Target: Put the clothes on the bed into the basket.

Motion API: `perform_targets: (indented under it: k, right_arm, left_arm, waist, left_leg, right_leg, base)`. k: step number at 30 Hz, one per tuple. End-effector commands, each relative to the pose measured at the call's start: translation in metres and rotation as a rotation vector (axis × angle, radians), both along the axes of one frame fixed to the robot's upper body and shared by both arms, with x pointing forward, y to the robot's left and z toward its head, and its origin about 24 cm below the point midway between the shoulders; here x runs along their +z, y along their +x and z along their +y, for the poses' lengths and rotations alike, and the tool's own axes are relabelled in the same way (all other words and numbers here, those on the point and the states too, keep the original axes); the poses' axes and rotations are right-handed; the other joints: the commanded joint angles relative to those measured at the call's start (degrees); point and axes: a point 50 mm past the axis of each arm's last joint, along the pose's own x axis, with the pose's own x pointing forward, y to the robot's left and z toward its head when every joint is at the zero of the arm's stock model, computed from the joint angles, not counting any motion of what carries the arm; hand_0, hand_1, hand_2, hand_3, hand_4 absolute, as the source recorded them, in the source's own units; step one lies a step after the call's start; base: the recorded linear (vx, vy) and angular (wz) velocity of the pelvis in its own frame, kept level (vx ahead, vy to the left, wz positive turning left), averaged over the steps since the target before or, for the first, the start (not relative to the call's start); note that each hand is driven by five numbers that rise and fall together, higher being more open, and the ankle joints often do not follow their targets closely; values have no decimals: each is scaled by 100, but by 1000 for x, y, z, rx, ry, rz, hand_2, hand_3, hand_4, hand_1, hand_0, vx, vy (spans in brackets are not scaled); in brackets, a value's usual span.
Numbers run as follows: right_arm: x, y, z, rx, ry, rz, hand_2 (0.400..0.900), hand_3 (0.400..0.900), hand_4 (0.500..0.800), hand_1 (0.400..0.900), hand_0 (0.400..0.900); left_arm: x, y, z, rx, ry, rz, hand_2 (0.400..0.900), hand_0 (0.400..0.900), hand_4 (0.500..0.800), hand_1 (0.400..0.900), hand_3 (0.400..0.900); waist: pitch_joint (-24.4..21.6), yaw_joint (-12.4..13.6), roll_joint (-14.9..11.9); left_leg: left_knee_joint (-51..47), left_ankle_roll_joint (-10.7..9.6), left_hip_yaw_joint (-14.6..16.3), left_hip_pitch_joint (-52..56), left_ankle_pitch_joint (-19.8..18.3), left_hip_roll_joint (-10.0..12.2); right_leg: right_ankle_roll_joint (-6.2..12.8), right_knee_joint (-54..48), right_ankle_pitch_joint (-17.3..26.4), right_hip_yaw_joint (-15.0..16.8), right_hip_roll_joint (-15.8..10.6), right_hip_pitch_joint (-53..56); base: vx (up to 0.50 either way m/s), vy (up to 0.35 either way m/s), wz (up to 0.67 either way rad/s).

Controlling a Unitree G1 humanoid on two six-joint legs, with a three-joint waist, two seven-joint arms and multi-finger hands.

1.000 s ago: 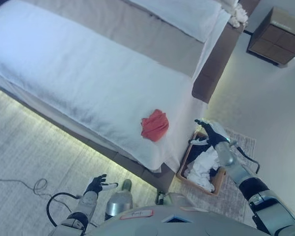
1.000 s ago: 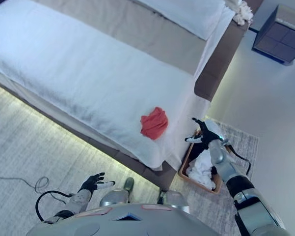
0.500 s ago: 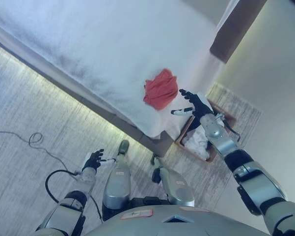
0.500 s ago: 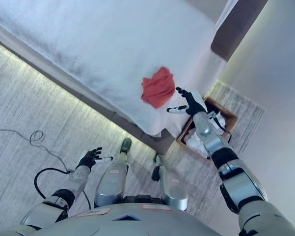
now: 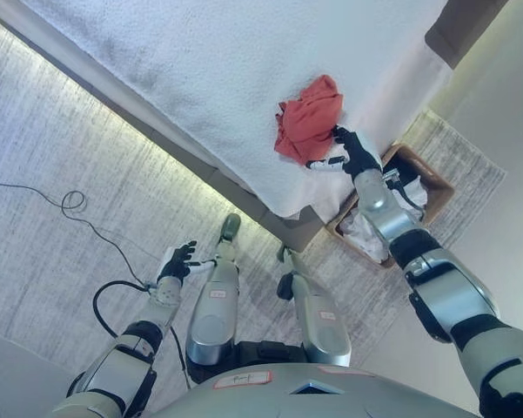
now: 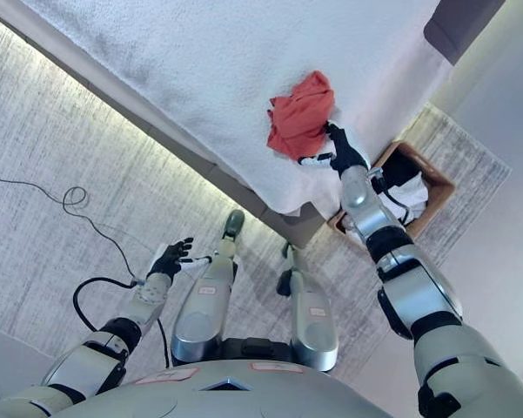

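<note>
A crumpled red cloth point(image 5: 308, 120) lies near the corner of the white bed point(image 5: 200, 61). My right hand point(image 5: 351, 152) is open, fingers spread, right beside the cloth's lower right edge and touching or nearly touching it. A brown basket point(image 5: 422, 174) stands on the floor by the bed's corner, to the right of that hand, with white and dark clothes point(image 5: 365, 233) in it. My left hand point(image 5: 176, 262) hangs open low at the left, over the carpet, holding nothing.
The bed's lit lower edge point(image 5: 113, 113) runs diagonally across the view. A grey carpet point(image 5: 52, 252) covers the floor at the left. The same carpet point(image 5: 470, 187) lies under the basket. The dark bed frame corner point(image 5: 461, 30) shows at the top right.
The camera has tilted down and shifted. My right hand has moved from above the basket over to the red cloth on the bed. The left hand stays low.
</note>
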Motion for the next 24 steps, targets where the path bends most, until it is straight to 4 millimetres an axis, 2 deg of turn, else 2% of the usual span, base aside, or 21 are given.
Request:
perform_targets:
  k: [1, 4, 5, 6, 7, 8, 12, 20, 24]
  right_arm:
    - [50, 25, 26, 75, 47, -145, 900, 900, 800, 900, 900]
    - [57, 31, 35, 68, 104, -138, 900, 900, 800, 900, 900]
    - [59, 32, 39, 79, 126, -141, 641, 641, 645, 641, 641]
    - [59, 32, 43, 85, 148, -136, 618, 618, 631, 618, 618]
    - [60, 33, 47, 91, 167, -134, 618, 618, 631, 618, 618]
    - [60, 33, 51, 99, 176, -134, 400, 400, 500, 400, 400]
    - [59, 32, 64, 122, 206, -128, 400, 400, 500, 400, 400]
    - [58, 30, 66, 109, 262, -136, 400, 400, 500, 400, 400]
    - [54, 28, 60, 82, 289, -134, 400, 400, 500, 400, 400]
  left_arm:
    - [0, -4, 6, 18, 11, -5, 900, 900, 800, 900, 900]
    - [0, -4, 7, 17, 16, 0, 900, 900, 800, 900, 900]
    - [0, -3, 7, 17, 19, 2, 900, 900, 800, 900, 900]
    - [1, -3, 8, 19, 23, 3, 900, 900, 800, 900, 900]
    - [1, -2, 8, 20, 22, -1, 900, 900, 800, 900, 900]
    - [1, -3, 9, 26, 23, -3, 900, 900, 800, 900, 900]
    - [2, -1, 12, 42, 34, -8, 900, 900, 800, 900, 900]
    - [3, 0, 9, 41, 35, -18, 900, 900, 800, 900, 900]
    - [2, -1, 8, 43, 34, -11, 900, 900, 800, 900, 900]
  waist:
    - [22, 233, -73]
    - [73, 296, -83]
    - [107, 317, -84]
    - [101, 298, -96]
    - [104, 307, -100]
    - [105, 307, -108]
    - [117, 297, -127]
    - [119, 254, -101]
    - [84, 222, -103]
  left_leg:
    - [-30, 215, 168, -192, -55, -118]
    - [-53, 206, 147, -206, -25, -120]
    - [-55, 199, 156, -184, -33, -104]
    - [-61, 196, 138, -213, -11, -112]
    - [-67, 194, 131, -212, -9, -116]
    - [-74, 195, 128, -206, -10, -113]
    - [-90, 195, 120, -182, -14, -109]
    - [-153, 193, 111, -128, 15, -101]
    - [-178, 202, 120, -80, 13, -88]
  right_leg:
    - [411, 310, -72, 456, -416, -98]
    - [407, 299, -61, 434, -403, -105]
    - [400, 300, -71, 448, -387, -83]
    - [402, 301, -70, 431, -394, -107]
    - [401, 299, -73, 422, -388, -109]
    - [399, 302, -78, 416, -385, -107]
    - [391, 288, -90, 409, -369, -79]
    - [397, 266, -101, 416, -361, -45]
    - [398, 260, -107, 441, -351, -25]
  base:
    - [-26, -26, 12]
    - [-18, -13, 8]
    - [-12, -12, 7]
    - [-6, -15, 8]
    - [-3, -12, 9]
    - [4, -10, 4]
    - [2, -17, 4]
    - [0, -7, 4]
    - [0, 0, 0]
